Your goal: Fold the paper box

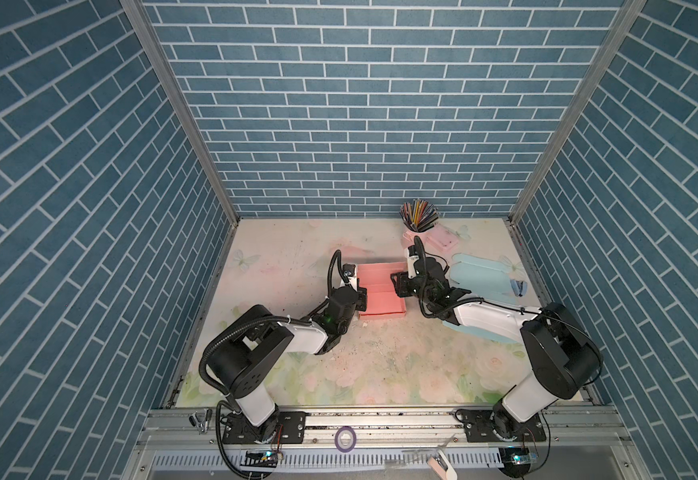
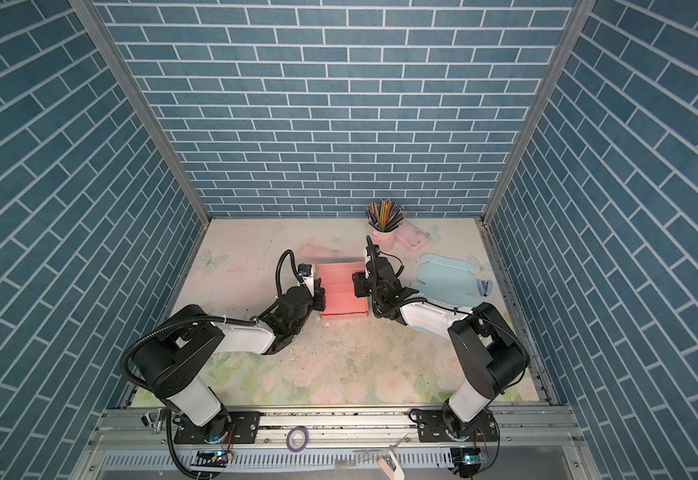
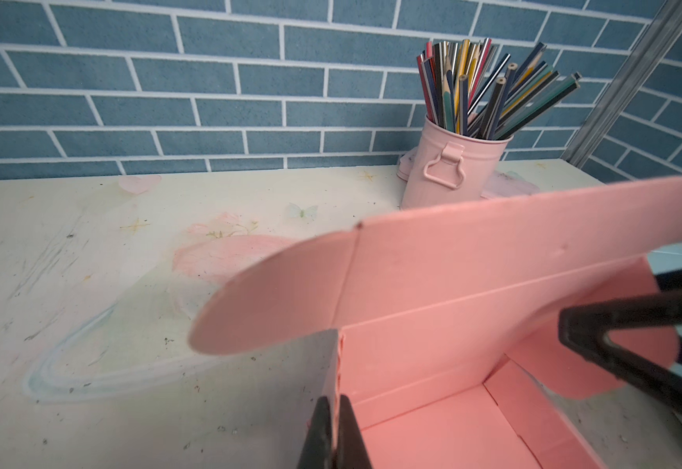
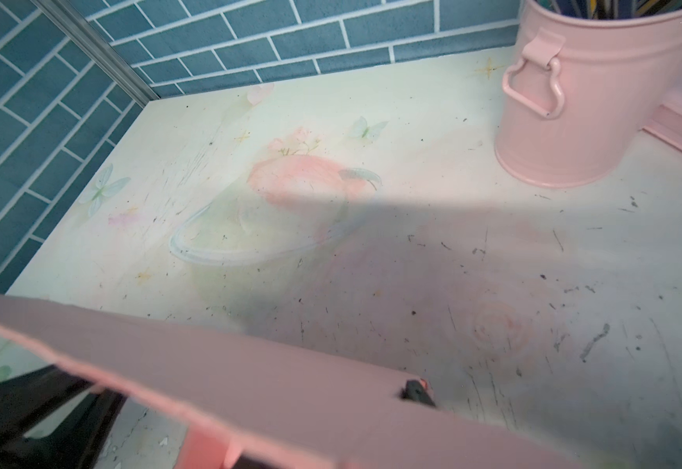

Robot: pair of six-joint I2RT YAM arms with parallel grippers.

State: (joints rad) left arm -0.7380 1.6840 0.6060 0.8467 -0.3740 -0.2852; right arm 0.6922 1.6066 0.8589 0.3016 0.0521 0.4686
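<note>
1. Left gripper [image 3: 334, 410]: jaws together, pinched on the 9 o'clock wall of the pink paper box [image 1: 380, 296]. Only the left wrist view shows the pinch. In both top views the wrist covers the fingertips.
2. The box sits mid-table on the floral-print tabletop [image 1: 289, 266]. Its far wall is standing, with a rounded flap at the wall's end.
3. Right gripper [image 1: 397, 284] is at the box's 3 o'clock, jaws apart and straddling a rounded side flap. The left wrist view shows this. The right wrist view is partly blocked by a pink panel, so contact can't be told.
4. A pink metal bucket of pencils [image 1: 411, 237] stands at 1 o'clock from the box. A light-blue flat cardboard sheet [image 1: 478, 274] lies at 3 o'clock, clear only in the top views.
</note>
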